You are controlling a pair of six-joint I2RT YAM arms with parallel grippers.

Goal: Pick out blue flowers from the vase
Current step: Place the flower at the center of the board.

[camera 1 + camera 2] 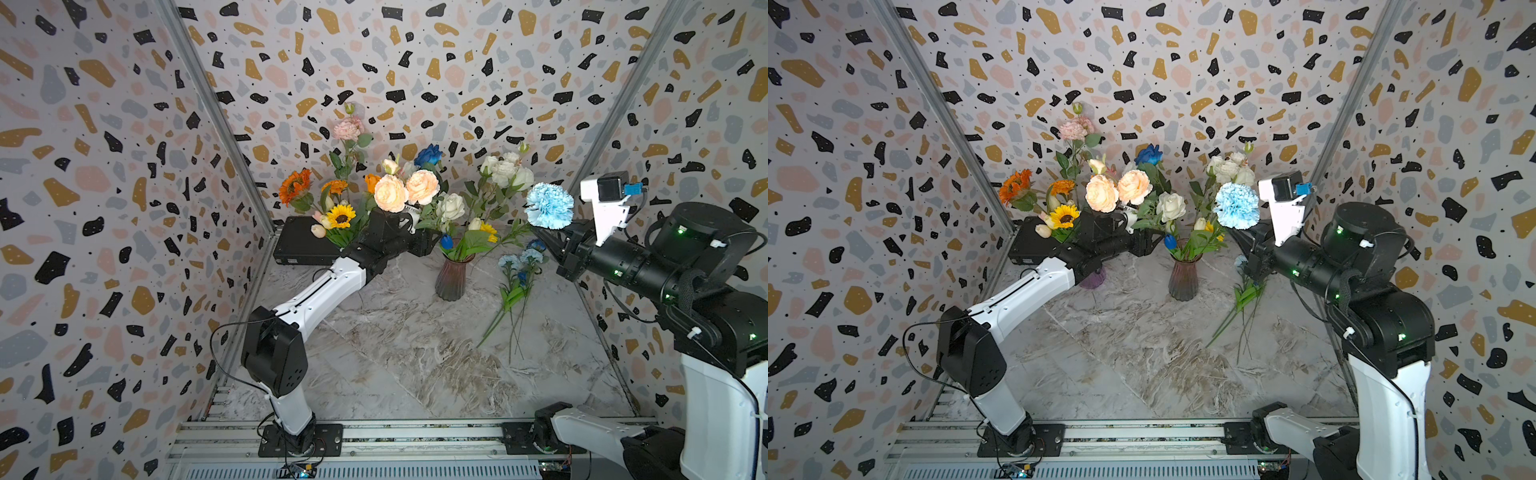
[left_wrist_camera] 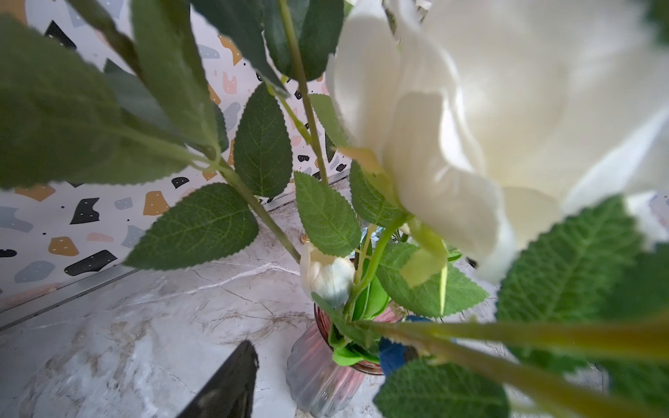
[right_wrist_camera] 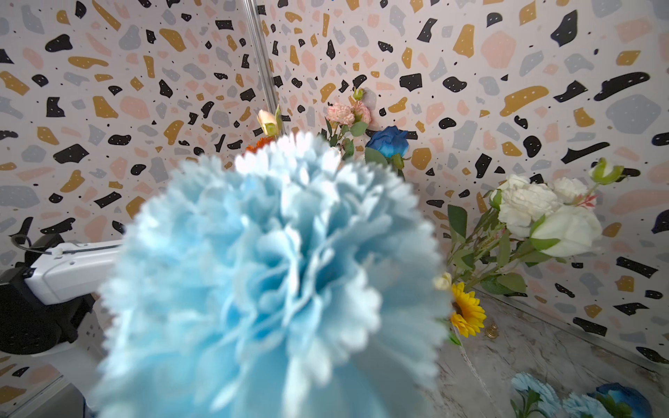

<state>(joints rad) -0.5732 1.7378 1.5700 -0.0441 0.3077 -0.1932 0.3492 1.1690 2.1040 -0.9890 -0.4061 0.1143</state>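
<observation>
Seen from above: a marble desk (image 1: 415, 357) inside speckled walls, with two robot arms reaching in. The right arm (image 1: 623, 259) holds a pale blue flower (image 1: 549, 206) in the air above the desk's right edge. Its jaws are pressed together on the thin stem just under the ruffled head, which fills the right wrist view. Below, near the right edge, a pile (image 1: 517, 270) of blue flowers lies flat, stems pointing toward the front edge. A ribbed reddish vase (image 1: 452, 276) stands near the middle of the back edge, full of white roses (image 1: 452, 206) and leaves (image 1: 473, 241). A small blue bud (image 1: 446, 242) sits at its rim. A deep blue rose (image 1: 429, 155) rises high behind, though whether it stands in this vase cannot be told. The left arm (image 1: 324, 286) reaches into the leaves. Only one of its jaws shows in the left wrist view, just beside the vase, but they are partly spread, not gripping. The blue stems look light, with soft fabric heads that would crush and slim, bendy, likely slippery stalks. The safest hold is probably on bare stem under the head, lifting straight up so leaves do not snag neighbours.
</observation>
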